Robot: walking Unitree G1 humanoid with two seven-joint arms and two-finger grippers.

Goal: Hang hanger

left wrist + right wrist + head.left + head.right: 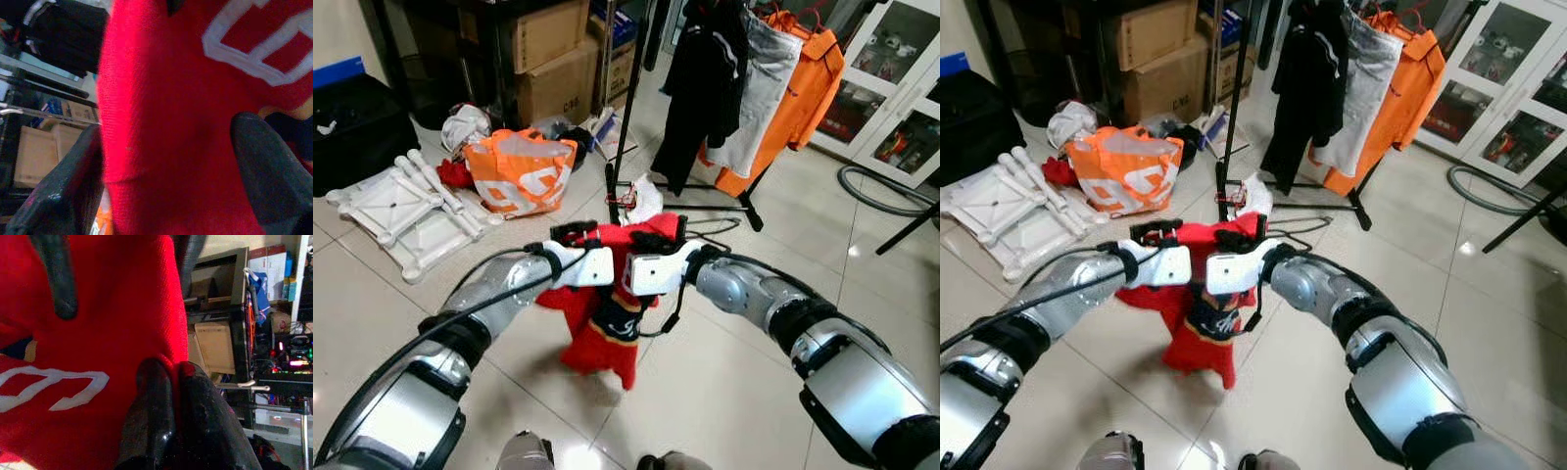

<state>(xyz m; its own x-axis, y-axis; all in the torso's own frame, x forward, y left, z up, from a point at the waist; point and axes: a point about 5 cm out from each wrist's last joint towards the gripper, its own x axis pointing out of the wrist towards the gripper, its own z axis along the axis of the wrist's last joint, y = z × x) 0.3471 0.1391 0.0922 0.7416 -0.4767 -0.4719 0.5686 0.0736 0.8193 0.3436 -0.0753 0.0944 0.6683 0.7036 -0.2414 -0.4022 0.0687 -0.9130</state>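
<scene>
While both arms reach forward together, the left gripper [576, 233] has jaws open around, and the right gripper [658, 238] has jaws clenched on, the red garment [607, 333], which hangs between them above the tiled floor [724, 392]. Ahead stands a clothes rack [744, 201] with an orange garment [808, 83]. No hanger can be made out under the red cloth.

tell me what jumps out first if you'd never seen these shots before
The red garment held up at the centre, with the left end effector open around it and the right end effector closed on its top edge above the tiled floor. Behind it stands a clothes rack hung with black, grey and orange clothes, and an orange bag lies on the floor at left.
</scene>
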